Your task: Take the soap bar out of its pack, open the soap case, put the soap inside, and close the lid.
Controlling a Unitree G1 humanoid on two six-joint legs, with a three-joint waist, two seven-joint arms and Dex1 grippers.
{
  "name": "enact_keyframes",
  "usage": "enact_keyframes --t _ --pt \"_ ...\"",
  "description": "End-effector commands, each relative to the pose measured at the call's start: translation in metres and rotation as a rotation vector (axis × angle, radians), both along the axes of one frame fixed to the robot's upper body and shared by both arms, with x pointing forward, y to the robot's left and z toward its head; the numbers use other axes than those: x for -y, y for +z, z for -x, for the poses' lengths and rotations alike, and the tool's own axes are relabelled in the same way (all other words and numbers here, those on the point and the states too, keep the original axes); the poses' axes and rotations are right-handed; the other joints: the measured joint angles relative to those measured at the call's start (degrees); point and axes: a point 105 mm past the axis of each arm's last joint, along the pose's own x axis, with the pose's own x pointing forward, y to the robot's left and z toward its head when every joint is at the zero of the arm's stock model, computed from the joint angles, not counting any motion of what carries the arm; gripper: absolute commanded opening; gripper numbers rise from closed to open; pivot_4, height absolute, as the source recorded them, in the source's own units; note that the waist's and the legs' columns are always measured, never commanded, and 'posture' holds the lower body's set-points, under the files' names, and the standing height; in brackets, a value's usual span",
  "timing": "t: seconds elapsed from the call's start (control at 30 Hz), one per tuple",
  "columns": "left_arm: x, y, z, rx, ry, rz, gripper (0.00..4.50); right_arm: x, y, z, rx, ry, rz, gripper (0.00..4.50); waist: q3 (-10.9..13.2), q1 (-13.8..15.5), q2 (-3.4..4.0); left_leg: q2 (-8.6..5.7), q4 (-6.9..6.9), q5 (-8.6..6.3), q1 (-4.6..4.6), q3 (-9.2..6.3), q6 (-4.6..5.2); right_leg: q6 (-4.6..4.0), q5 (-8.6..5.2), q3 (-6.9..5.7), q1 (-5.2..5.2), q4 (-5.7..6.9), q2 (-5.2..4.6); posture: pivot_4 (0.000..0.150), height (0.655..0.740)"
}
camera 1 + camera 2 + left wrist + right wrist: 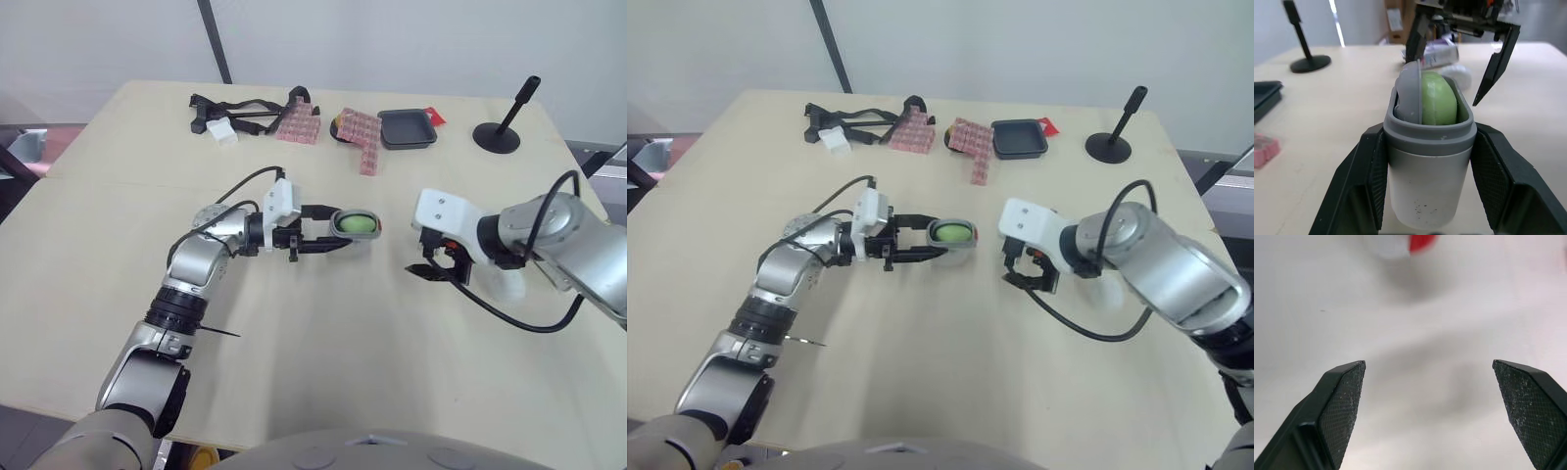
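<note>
Soap case (1427, 166) in left hand (341, 227), green soap (1440, 104) and grey piece (1408, 95) inside

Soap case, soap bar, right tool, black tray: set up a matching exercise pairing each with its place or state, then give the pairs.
1. soap case
2. soap bar
3. right tool
4. black tray

A. green, sitting inside the case
B. open, holding nothing
C. clamped in the left tool
D. beside the pink packs

Pairs: 1-C, 2-A, 3-B, 4-D

One soap case (1427, 166), one soap (1440, 105) — two pink blocks (299, 126) (361, 135)
</note>
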Motion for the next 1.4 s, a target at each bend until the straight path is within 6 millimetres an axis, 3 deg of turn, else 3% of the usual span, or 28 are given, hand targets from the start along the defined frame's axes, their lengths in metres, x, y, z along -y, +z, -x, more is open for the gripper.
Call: enact_keyframes --t 0.03,0.27,0.43,0.9,1.17,1.4 --pt "-0.015 -0.002 0.007 0.009 0.027 0.091 1.94 0.02 0.012 -0.002 0.05 -0.121 0.002 4.47 0.0 -0.07 0.0 -0.01 0.0 0.0 0.0 0.0 0.0 0.0 0.0 0.0 0.0 -0.01 0.0 0.15 0.74" --pt "-0.02 -0.028 0.015 -0.014 0.033 0.121 1.94 0.044 0.008 0.004 0.003 -0.294 -0.006 4.47 0.0 0.35 0.0 0.07 -0.02 0.01 0.04 -0.02 0.01 0.0 0.0 -0.01 -0.02 -0.11 -0.03 0.15 0.74" --pt "-0.014 -0.025 0.013 0.006 0.02 0.145 1.94 0.065 0.005 0.008 -0.037 -0.425 0.015 4.47 0.0 0.53 0.0 0.07 -0.01 0.01 0.04 0.0 0.01 0.0 0.0 0.01 -0.02 -0.11 -0.03 0.15 0.74" --pt "-0.011 -0.044 0.016 0.016 -0.018 0.073 1.94 0.118 -0.035 0.015 -0.162 -0.781 -0.039 4.47 -0.03 0.8 0.05 0.07 -0.03 0.0 0.05 0.05 0.01 0.0 0.0 0.06 -0.03 -0.22 -0.03 0.15 0.74" --pt "-0.011 -0.045 0.015 0.046 -0.01 0.057 1.94 0.129 -0.053 0.016 -0.245 -0.87 -0.063 4.47 -0.05 0.82 0.09 0.07 -0.02 0.0 0.05 0.05 0.01 0.0 0.0 0.06 -0.02 -0.22 -0.03 0.15 0.74" --pt "-0.01 -0.044 0.015 0.056 -0.005 0.065 1.94 0.124 -0.066 0.016 -0.274 -0.867 -0.035 4.47 -0.07 0.82 0.13 0.06 -0.02 0.0 0.04 0.05 0.01 0.0 0.0 0.05 -0.02 -0.22 -0.03 0.15 0.74"
